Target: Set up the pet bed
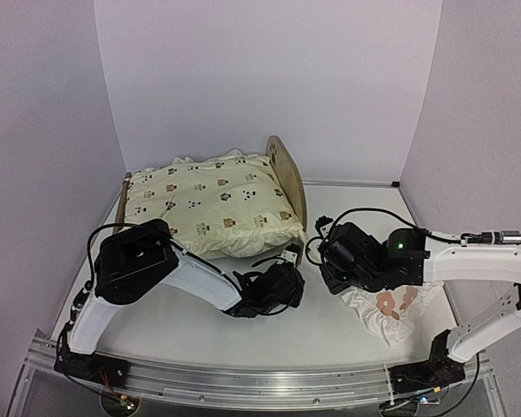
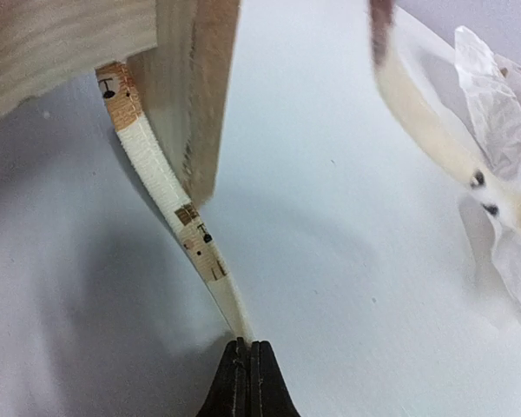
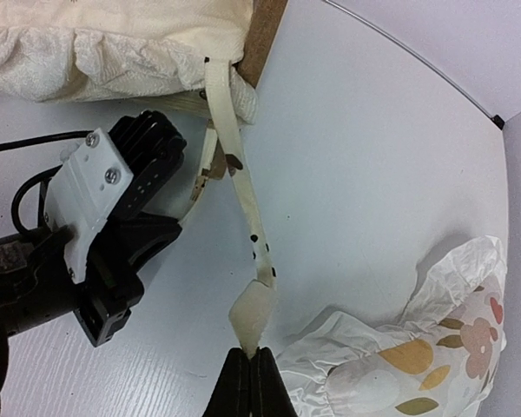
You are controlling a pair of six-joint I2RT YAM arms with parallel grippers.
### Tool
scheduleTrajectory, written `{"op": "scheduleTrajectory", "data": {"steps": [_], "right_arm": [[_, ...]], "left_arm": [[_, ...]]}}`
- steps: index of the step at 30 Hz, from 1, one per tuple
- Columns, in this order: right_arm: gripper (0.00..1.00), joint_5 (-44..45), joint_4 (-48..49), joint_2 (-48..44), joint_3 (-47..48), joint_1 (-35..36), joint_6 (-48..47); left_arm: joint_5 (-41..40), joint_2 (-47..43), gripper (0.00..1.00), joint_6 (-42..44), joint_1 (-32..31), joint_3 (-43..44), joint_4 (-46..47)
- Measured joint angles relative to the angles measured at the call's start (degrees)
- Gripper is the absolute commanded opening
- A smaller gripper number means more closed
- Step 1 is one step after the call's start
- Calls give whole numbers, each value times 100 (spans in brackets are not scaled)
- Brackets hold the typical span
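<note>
As the cushion [image 1: 213, 201] covers the pet bed [image 1: 290, 176], its base is hidden.

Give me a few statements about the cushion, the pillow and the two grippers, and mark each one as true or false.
1. The cushion lies on the pet bed. True.
2. The left gripper is open. False: it is shut on a tie string of the cushion.
3. The right gripper pinches a second tie string. True.
4. The pillow lies on the cushion. False: it lies on the table, below the right arm.
</note>
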Motion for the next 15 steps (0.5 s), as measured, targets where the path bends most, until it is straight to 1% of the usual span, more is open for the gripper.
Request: {"op": "scheduleTrajectory", "data": {"steps": [7, 15], "right_arm": [[0, -67, 25, 12, 0, 0, 6], [0, -115, 36, 148, 0, 0, 9]], "left_arm": [[457, -366, 0, -77, -209, -567, 197], [831, -628, 0, -183, -256, -989, 368]]}}
